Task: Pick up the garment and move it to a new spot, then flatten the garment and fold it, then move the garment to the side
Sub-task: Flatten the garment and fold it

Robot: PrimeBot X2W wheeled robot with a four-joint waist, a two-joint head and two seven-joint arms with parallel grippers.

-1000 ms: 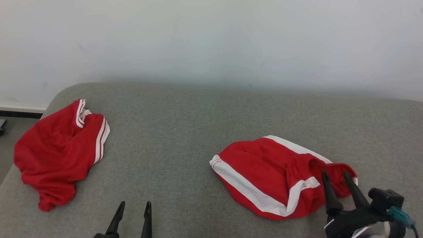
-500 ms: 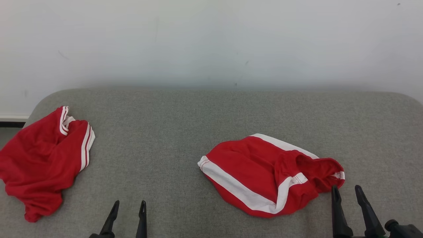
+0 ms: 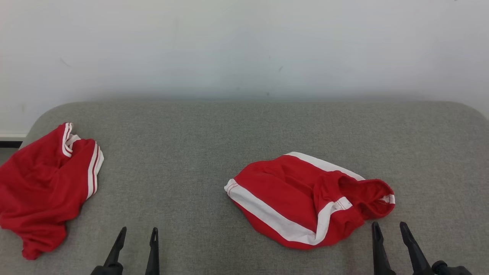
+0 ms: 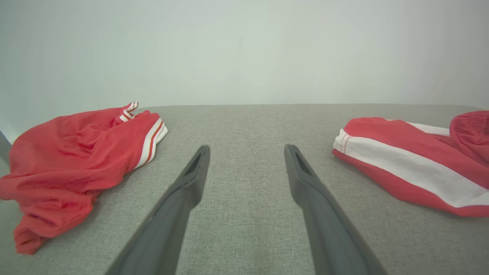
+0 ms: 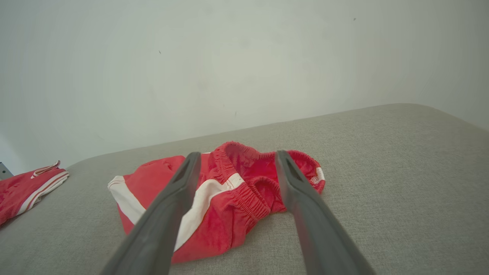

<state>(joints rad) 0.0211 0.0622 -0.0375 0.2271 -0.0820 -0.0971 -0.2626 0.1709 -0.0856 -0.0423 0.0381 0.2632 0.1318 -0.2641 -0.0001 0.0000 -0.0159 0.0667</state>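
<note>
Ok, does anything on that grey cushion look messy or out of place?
Both garments are crumpled. The red shorts with a broad white stripe lie bunched right of centre on the grey fabric surface; the red garment with thin white stripes sits at its left edge, seemingly drooping over.

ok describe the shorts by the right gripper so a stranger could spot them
On the grey cushion, look right of centre, just ahead of the right gripper. The red shorts there have a broad white band and gathered waist; the red garment at the left edge has thin stripes.
</note>
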